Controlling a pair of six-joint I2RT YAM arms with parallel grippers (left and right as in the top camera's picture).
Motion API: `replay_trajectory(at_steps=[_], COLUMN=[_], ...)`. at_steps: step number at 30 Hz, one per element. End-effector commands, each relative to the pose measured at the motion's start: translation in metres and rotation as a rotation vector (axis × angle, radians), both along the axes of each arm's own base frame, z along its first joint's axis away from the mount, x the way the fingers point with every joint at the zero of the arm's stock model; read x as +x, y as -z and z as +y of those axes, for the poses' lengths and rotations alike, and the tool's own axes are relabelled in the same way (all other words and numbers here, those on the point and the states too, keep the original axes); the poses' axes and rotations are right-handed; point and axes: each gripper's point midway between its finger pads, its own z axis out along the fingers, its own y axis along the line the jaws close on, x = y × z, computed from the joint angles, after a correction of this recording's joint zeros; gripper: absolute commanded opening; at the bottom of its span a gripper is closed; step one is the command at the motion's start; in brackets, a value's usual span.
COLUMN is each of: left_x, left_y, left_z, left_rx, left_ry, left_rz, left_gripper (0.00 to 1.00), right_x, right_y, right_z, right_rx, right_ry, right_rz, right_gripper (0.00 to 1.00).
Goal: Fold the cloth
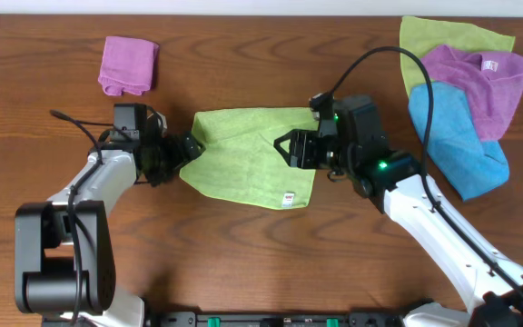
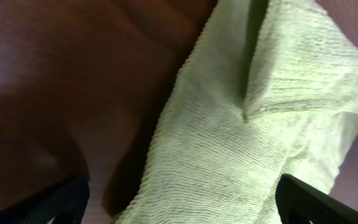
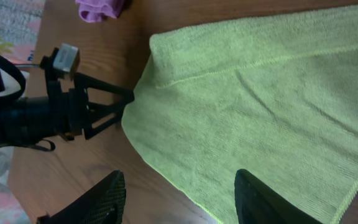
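Overhead view: the lime-green cloth (image 1: pixel 243 168) is seen at centre. The left gripper (image 1: pixel 189 146) is spread wide at its left corner, and the right gripper (image 1: pixel 281 145) is parted over it.

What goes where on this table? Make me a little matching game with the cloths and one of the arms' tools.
Things:
1. lime-green cloth
2. small purple cloth
3. blue cloth
4. left tool

Places or states:
A. far back on the left, folded up, alone
B. far right side
C. in the middle, spread out
D. open, at the left corner of the spread-out cloth

Pairs: 1-C, 2-A, 3-B, 4-D
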Motion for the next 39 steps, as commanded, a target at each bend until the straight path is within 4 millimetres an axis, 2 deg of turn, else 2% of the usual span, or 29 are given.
replay_trajectory(at_steps=[1,9,11,13,14,20,22,25,26,27,30,39], left_x=[0.004,0.000,-0.003,-0.005,-0.006,-0.014,-0.019,-0.025,-0.028,-0.030,-0.032,-0.033], left_y=[0.001,0.017,0.019,0.020,0.020,0.019,0.020,0.022,0.023,0.023,0.023,0.011], left_z=[-0.002,-0.018,-0.024,-0.028,-0.031,-0.035,-0.035,-0.035,-0.035,-0.035,-0.036,-0.047], left_rx=[-0.028,-0.125,-0.167,-0.199,-0.214,-0.238,-0.233,-0.228,-0.228,-0.227,-0.229,-0.324], left_ry=[0.008,0.044,0.059,0.071,0.079,0.109,0.126,0.142,0.141,0.142,0.153,0.182], left_rz=[0.004,0.049,0.062,0.075,0.076,0.097,0.104,0.124,0.138,0.145,0.146,0.133], left_gripper=[0.97,1.00,0.89,0.68,0.61,0.58,0.53,0.31,0.15,0.07,0.06,0.06], right_x=[0.004,0.003,0.003,0.002,0.002,0.000,-0.003,-0.007,-0.008,-0.009,-0.013,-0.037], right_y=[-0.010,-0.008,-0.007,-0.007,-0.007,0.001,0.005,0.013,0.016,0.018,0.026,0.067], right_z=[-0.003,-0.004,-0.004,-0.004,-0.004,-0.010,-0.014,-0.021,-0.024,-0.026,-0.034,-0.052], right_rx=[0.014,0.010,0.009,0.008,0.007,-0.028,-0.050,-0.086,-0.101,-0.114,-0.155,-0.228], right_ry=[0.016,0.015,0.015,0.016,0.015,0.037,0.048,0.067,0.075,0.081,0.102,0.159], right_rz=[-0.012,-0.004,-0.001,0.001,0.003,0.027,0.044,0.073,0.083,0.090,0.117,0.252], right_gripper=[0.57,0.56,0.56,0.56,0.56,0.57,0.57,0.57,0.57,0.58,0.60,0.64])
